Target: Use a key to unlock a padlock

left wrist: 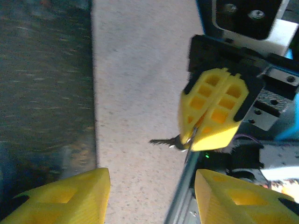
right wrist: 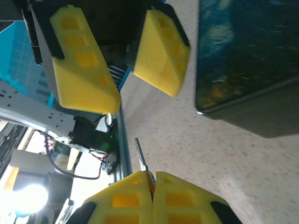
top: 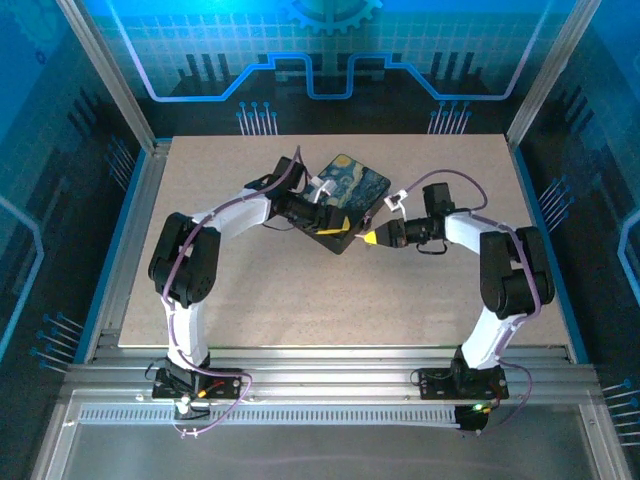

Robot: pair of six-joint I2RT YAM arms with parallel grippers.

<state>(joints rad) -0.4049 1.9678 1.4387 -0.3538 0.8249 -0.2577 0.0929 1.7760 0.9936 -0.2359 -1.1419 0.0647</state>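
Beside the lidded box (top: 358, 182), right pincer (right wrist: 153, 176) pinches the key (right wrist: 140, 156); left pincer (left wrist: 152, 179) gapes

We see a robotics lab test cell. The left arm (top: 190, 265) and the right arm (top: 510, 275), 2 in all, are bolted to slotted aluminium rails (top: 320, 385) along the near edge of a speckled beige table (top: 260, 300). Metal frame posts (top: 105, 70) rise at its far corners. Blue glowing panels (top: 200, 40), printed with circuit traces and a gear, wall it in.
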